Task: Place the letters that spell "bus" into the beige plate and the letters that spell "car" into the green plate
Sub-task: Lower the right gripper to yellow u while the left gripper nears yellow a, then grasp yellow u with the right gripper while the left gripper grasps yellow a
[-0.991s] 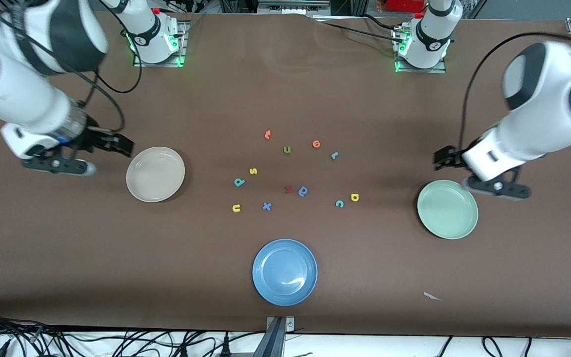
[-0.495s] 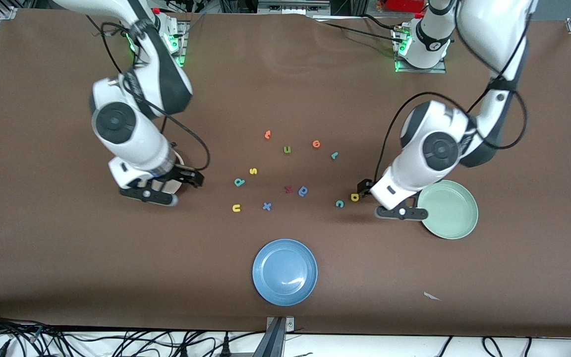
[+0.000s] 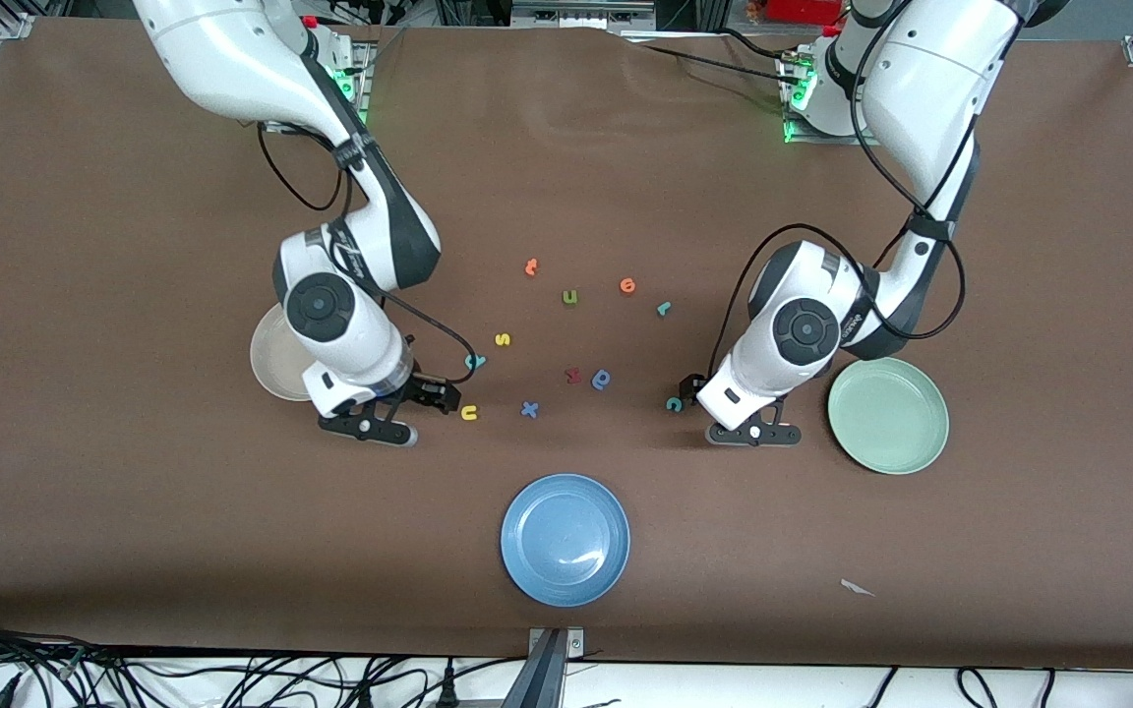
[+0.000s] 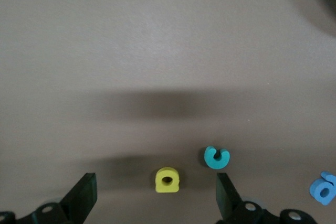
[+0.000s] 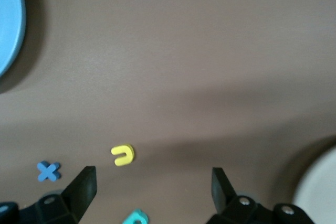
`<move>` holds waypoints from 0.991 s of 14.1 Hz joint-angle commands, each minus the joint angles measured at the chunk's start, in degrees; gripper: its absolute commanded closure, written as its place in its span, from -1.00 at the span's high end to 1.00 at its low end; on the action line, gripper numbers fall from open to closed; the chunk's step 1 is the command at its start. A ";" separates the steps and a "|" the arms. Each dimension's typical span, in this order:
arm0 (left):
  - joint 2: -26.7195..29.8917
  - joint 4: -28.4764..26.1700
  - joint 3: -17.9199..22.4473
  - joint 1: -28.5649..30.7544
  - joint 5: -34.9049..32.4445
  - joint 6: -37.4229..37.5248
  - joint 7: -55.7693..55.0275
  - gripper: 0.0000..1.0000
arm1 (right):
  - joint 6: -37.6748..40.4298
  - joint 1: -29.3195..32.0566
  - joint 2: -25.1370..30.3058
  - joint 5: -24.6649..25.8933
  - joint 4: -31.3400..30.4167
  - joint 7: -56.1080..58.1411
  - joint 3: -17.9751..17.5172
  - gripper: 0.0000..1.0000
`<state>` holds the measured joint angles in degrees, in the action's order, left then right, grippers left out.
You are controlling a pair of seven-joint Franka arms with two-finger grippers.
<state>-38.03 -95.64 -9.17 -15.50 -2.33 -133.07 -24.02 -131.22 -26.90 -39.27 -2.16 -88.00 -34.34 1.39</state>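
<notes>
Three round, shallow, smooth plates are counted on the brown matte tabletop (image 3: 134,551). The blue plate (image 3: 565,539) lies nearest the camera-side edge, at its middle. The green plate (image 3: 888,415) sits toward the left arm's end, and the beige plate (image 3: 269,366) toward the right arm's end, partly covered by the right arm.

Twelve small, thick, matte letters are scattered between the plates. Nearest the camera are the yellow u (image 3: 469,412), a blue x (image 3: 529,409) and the teal c (image 3: 674,403). Farther lie a red letter (image 3: 573,374), a blue round letter (image 3: 602,379), the teal b (image 3: 475,361) and the yellow s (image 3: 503,339). Farthest are the teal r (image 3: 664,308), an olive u (image 3: 569,297) and two orange letters.

The left end effector (image 4: 155,179) is held low with its fingers spread, the yellow a (image 4: 167,180) lying between them on the tabletop. The right end effector (image 5: 153,172) is likewise spread, empty, just beside the yellow u.
</notes>
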 commanded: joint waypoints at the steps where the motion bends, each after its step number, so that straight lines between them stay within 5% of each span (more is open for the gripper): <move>1: 0.50 -3.58 0.20 -1.03 -1.63 -4.20 -1.82 0.99 | -0.78 -2.36 -4.23 -0.83 4.59 -0.20 0.63 0.44; 4: 0.94 -6.49 0.37 -2.25 -1.71 -7.11 -3.13 0.97 | -2.62 -2.72 -5.99 -0.56 4.59 0.24 0.63 0.03; 14: -0.37 -7.19 0.20 -1.91 -5.23 -7.29 -3.05 0.72 | -8.26 -4.21 -9.60 -0.03 4.50 0.42 0.63 0.04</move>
<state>-38.53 -102.14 -8.91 -17.51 -5.58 -139.57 -26.09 -139.34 -30.43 -47.65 -2.15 -85.29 -34.30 1.41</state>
